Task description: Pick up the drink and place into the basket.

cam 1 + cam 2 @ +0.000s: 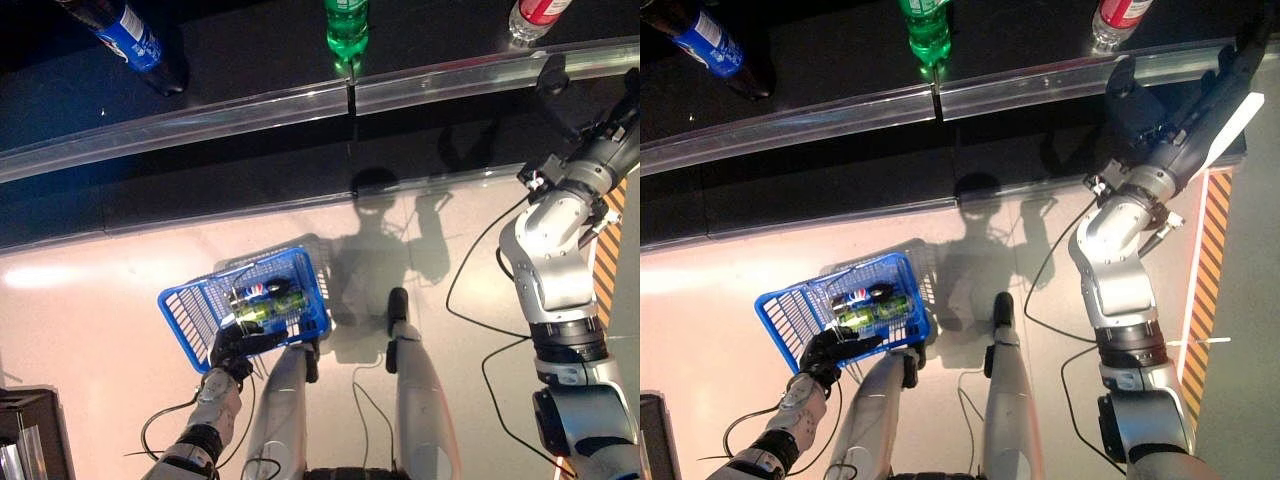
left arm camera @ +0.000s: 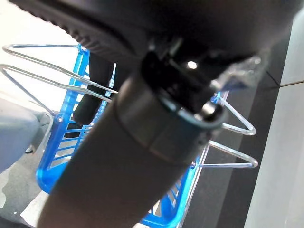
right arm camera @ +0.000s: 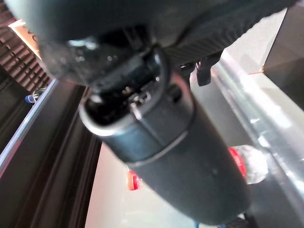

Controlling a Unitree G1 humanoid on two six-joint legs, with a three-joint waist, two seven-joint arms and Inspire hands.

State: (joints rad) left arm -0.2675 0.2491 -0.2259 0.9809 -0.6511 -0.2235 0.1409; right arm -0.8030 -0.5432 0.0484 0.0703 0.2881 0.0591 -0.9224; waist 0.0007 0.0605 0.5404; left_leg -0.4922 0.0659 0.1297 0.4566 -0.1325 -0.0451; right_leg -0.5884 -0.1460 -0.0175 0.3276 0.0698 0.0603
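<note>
The left hand (image 1: 238, 347) is low in the eye views, its dark fingers curled round the wire handles of a blue basket (image 1: 190, 310) and gripping them. The basket hangs above the pale floor (image 1: 90, 340), tilted, with wire handles (image 2: 28, 76) that show in the left wrist view. Inside it lie 2 drinks side by side: a bottle with a blue and red label (image 1: 255, 291) and a green bottle (image 1: 262, 309), the green 1 nearer the hand.

Beyond the floor runs a dark shelf (image 1: 250, 60) with a silvery rail (image 1: 200, 115) along its front edge. 3 more bottles stand on it, well apart from each other: a dark bottle with a blue label (image 1: 128, 35) to the left, a green bottle (image 1: 347, 25) near the middle and a clear bottle with a red label (image 1: 535, 15) to the right.

The right arm reaches up to the shelf at the right. The right hand (image 1: 1185, 125) is by the rail, near the red-labelled bottle, with a dark thumb standing out. In the right wrist view that bottle shows just past the hand's dark bulk, and the fingers are spread, but I cannot tell whether they touch the bottle.
</note>
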